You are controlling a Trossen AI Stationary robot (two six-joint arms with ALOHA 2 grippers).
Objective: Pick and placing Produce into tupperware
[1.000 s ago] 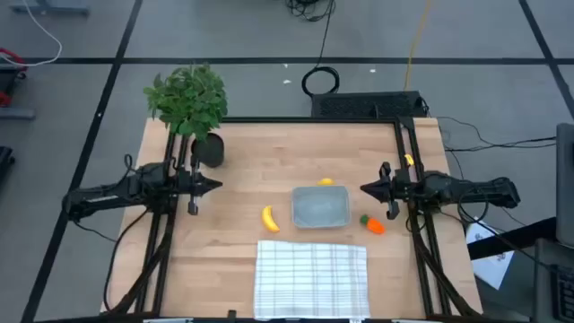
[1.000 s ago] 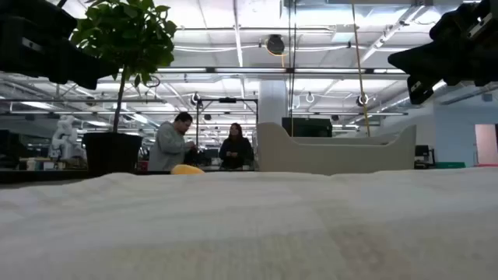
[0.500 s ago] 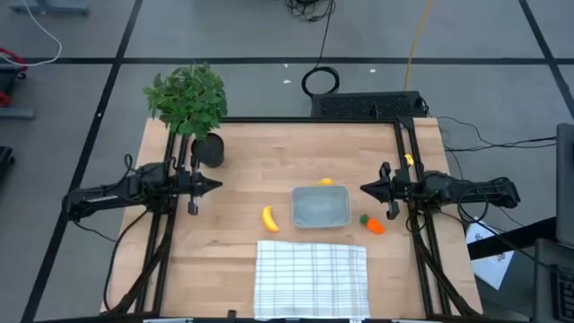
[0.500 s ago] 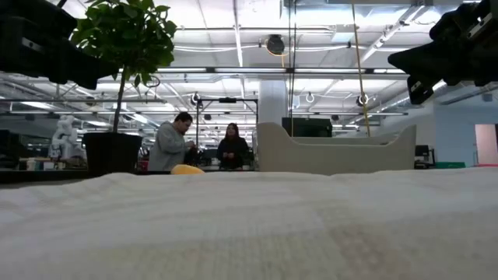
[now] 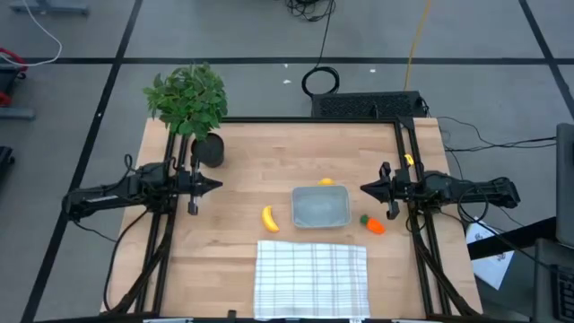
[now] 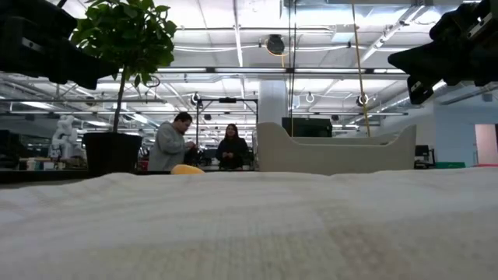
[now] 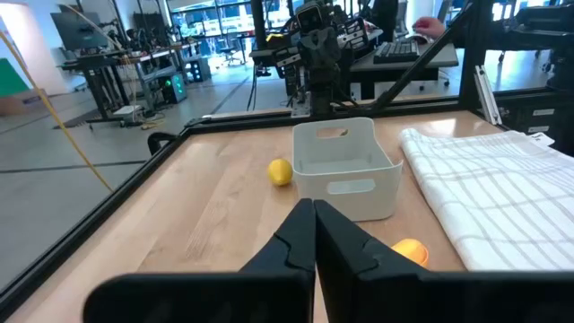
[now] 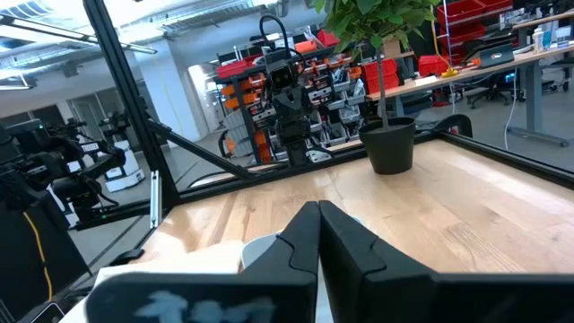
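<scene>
I count three toy foods on the wooden worktop: one curved yellow banana, one small yellow lemon, one orange carrot, all around one translucent grey container. The left pincer and right pincer are both clenched, grasping nothing.

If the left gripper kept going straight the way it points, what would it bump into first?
Probably nothing on the table. The shut left gripper hangs above the tabletop, pointing across at the right gripper. Its line seems to pass over the tupperware and lemon, so it would likely meet that gripper first.
</scene>
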